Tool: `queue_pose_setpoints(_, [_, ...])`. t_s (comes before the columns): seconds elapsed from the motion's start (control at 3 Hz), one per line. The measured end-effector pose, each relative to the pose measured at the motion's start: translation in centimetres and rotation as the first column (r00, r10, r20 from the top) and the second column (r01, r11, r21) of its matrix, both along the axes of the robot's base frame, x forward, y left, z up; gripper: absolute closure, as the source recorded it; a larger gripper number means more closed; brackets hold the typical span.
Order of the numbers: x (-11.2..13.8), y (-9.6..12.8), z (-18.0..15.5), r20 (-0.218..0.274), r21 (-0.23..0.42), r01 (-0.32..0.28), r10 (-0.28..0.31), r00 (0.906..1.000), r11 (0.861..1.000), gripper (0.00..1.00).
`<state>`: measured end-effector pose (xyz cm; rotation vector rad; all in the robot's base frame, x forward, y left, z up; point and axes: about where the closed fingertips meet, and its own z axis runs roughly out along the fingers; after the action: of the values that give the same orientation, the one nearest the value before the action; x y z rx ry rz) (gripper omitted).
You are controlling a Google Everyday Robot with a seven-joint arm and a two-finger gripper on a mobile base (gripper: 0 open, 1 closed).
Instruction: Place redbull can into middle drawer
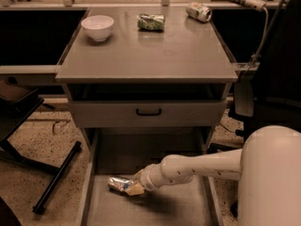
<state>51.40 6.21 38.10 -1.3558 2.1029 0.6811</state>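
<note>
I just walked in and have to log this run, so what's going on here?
The robot's arm reaches down into the open middle drawer. Its gripper is at the right end of the redbull can, which lies on its side toward the drawer's left. Up on the cabinet top sit a white bowl, a green can and a white-green-red can.

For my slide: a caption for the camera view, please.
Gripper holds the redbull can, lying sideways, low inside the open middle drawer.
</note>
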Motion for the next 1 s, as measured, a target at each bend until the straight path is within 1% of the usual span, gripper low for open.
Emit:
queue_pose_setpoints(0.33, [0.15,0.14,-0.13,0.000,-0.001,-0.001,0.001,1.0000,1.000,0.82])
queue_pose_setpoints(1.0, [0.14,0.15,-0.13,0.000,-0.001,-0.001,0.001,1.0000,1.000,0.35])
